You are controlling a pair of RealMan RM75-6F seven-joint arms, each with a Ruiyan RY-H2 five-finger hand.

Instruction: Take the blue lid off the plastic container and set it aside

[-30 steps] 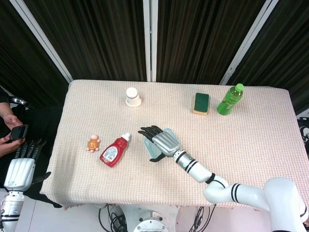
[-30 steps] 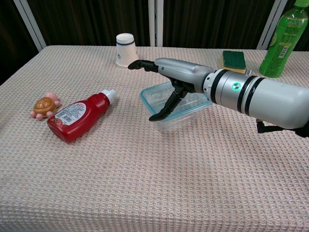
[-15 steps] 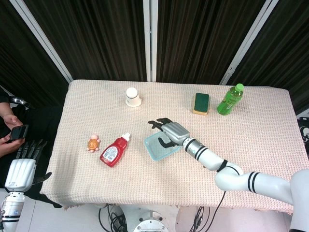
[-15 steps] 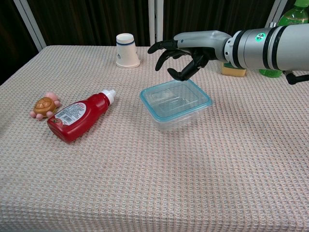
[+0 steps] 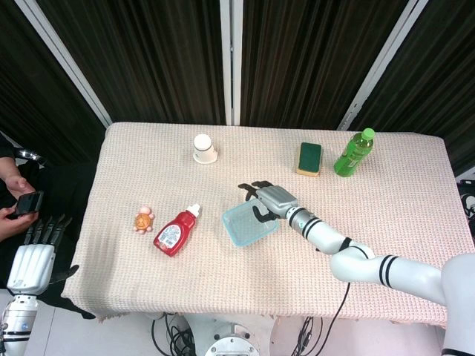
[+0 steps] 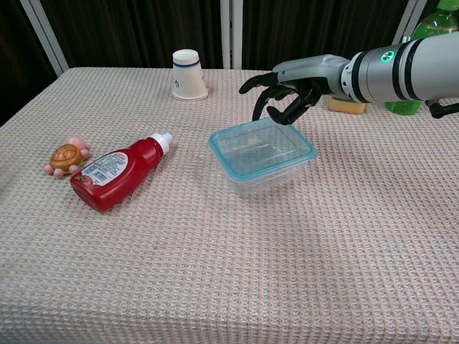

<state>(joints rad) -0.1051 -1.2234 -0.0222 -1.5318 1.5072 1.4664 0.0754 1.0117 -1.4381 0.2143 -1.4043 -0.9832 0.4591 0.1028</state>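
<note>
A clear plastic container (image 6: 262,155) with its blue-rimmed lid (image 5: 249,224) on top sits near the middle of the table. My right hand (image 6: 290,86) hovers at the container's far right corner, fingers curled downward and apart, their tips just above the lid's rim, holding nothing; it shows too in the head view as my right hand (image 5: 272,199). My left hand (image 5: 33,256) hangs beyond the table's left edge, fingers straight and spread, empty.
A red ketchup bottle (image 6: 118,173) lies on its side left of the container, with a small turtle toy (image 6: 65,158) beside it. An upturned paper cup (image 6: 187,74) stands at the back. A green sponge (image 5: 309,158) and green bottle (image 5: 354,152) are at the back right.
My right hand lifted off the container, swung to its far right side and came down toward the lid's far corner. The container shifted slightly. The left hand stayed put.
</note>
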